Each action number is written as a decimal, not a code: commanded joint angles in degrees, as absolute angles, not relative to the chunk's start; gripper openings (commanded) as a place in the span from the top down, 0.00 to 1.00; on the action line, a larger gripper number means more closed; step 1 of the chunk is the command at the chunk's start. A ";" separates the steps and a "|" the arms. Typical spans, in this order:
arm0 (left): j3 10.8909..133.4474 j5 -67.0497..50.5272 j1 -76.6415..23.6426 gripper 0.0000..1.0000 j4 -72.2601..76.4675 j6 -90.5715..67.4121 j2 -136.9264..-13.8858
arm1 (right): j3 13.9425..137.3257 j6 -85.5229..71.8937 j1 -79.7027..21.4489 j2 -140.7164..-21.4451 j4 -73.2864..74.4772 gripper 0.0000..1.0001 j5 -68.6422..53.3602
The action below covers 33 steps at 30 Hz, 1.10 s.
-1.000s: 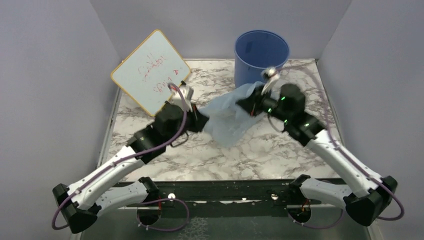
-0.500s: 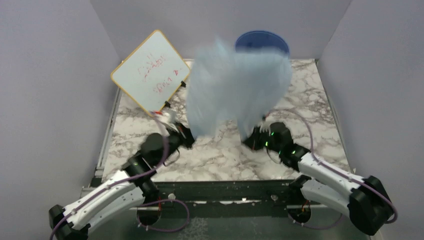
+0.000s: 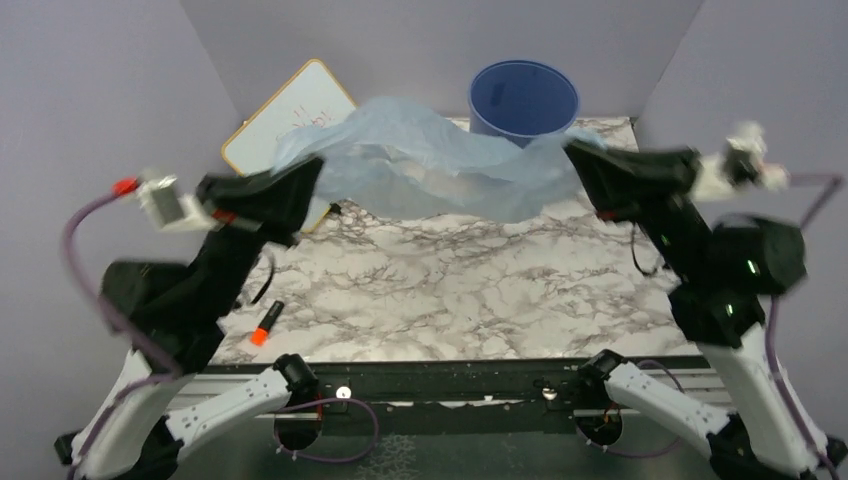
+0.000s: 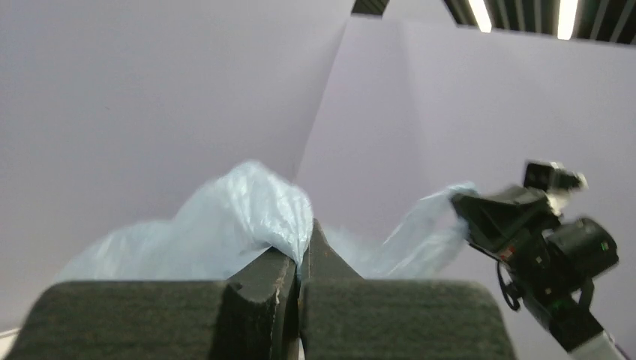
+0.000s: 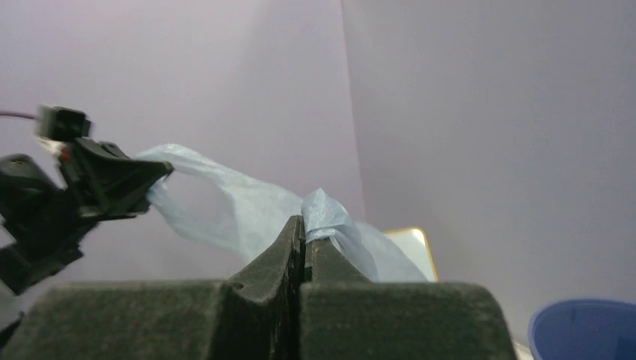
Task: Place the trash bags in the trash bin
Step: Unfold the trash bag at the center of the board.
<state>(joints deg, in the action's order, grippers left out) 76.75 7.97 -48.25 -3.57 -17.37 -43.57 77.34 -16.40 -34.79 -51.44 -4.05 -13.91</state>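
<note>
The trash bag (image 3: 430, 165) is up in the air above the table (image 3: 450, 290). It is pulled out long between my two grippers and it sags a bit in the middle. It hangs on the near side of the trash bin (image 3: 525, 95), not in it yet. From above, its right end looks close to the bin's rim.

I think this bag is very light and very soft. It is thin, see-through and crinkly, so it will flop and fold any way it likes. It may puff up with air if I move it fast. It could slip out of a weak pinch, and it could rip if I pull the two ends too hard.

The best place to hold it is at the edges, with a little bunch of plastic in the pinch, not just one thin layer.

My left gripper (image 3: 315, 165) is pinched tight on the left end of the bag. In the left wrist view the plastic comes right out from between the two fingers. My right gripper (image 3: 572, 150) is pinched tight on the right end in the same way.

A white board (image 3: 270, 130) with red writing leans behind the left end of the bag. An orange marker (image 3: 265, 325) lies on the table near the left arm.
</note>
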 commanded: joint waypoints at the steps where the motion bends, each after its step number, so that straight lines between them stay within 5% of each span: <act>1: 50.71 14.39 -48.26 1.00 -0.50 -21.32 -26.14 | 52.76 -15.62 -34.84 -41.24 -1.09 0.99 -9.74; 5: 21.03 6.30 -48.33 1.00 -1.58 -45.29 -18.96 | 21.45 -29.32 -34.85 -42.54 3.02 1.00 -4.60; 8: 8.55 1.72 -49.13 1.00 9.07 -53.76 -17.37 | 18.07 -35.79 -34.81 -43.27 -3.18 1.00 -9.05; 18: 50.05 9.43 -49.32 1.00 -12.62 -28.10 -42.98 | 59.20 -21.95 -34.82 -50.38 7.48 1.00 -8.95; 25: 55.45 12.33 -49.33 1.00 -12.33 -32.49 -42.00 | 60.69 -23.95 -34.84 -46.43 6.99 0.99 2.29; 33: 59.00 -15.27 -49.32 1.00 -11.43 -30.09 -50.85 | 56.59 -21.22 -34.88 -45.71 5.01 0.94 -19.17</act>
